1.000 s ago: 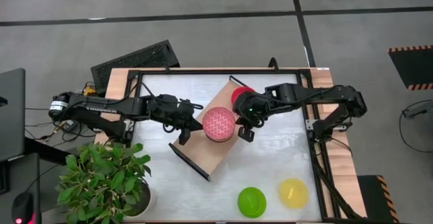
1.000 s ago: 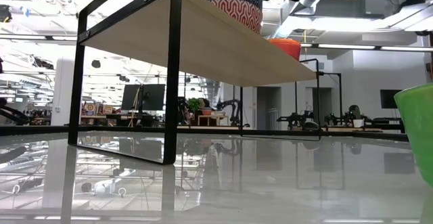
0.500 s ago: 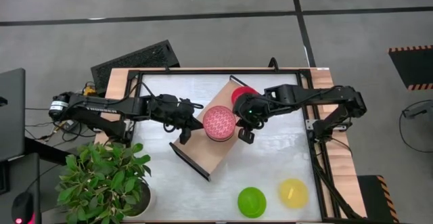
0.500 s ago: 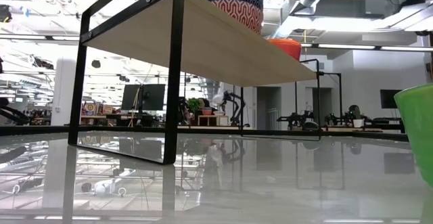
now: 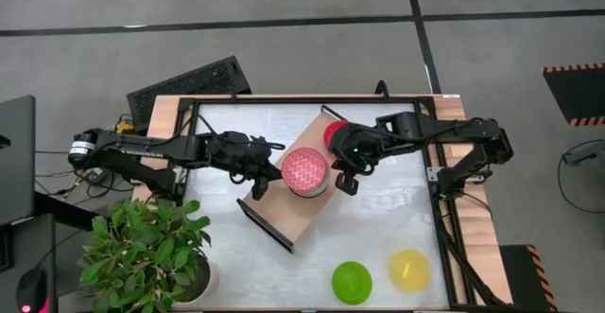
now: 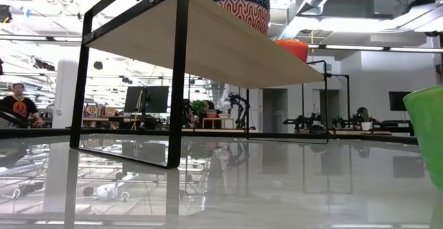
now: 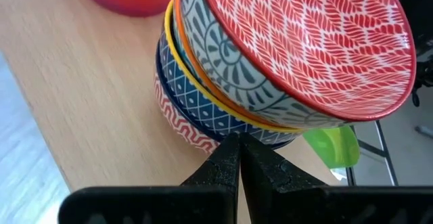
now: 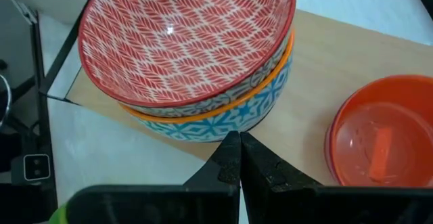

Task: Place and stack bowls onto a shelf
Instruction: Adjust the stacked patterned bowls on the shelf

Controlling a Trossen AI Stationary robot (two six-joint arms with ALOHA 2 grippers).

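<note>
Bowls with red lattice pattern (image 5: 305,170) are sitting stacked mid-frame on the light-wood shelf (image 5: 284,220); I am flanking them, both pincers (image 5: 253,186) (image 5: 346,182) pressed together, probably nudging the stack straight next.

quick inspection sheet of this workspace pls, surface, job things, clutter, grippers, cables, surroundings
surface: glossy white black-framed tabletop, bare patches show.
job's things: long light-wood shelf set diagonally; stack of lattice-patterned bowls on it, pink-red one on top; plain red bowl beside the stack; green bowl and yellow bowl on the table.
clutter: nothing seen.
grippers: left gripper and right gripper flank the stack, both shut, empty.
cables: dark cables on the floor.
surroundings: potted plant, black keyboard, person far off.
</note>
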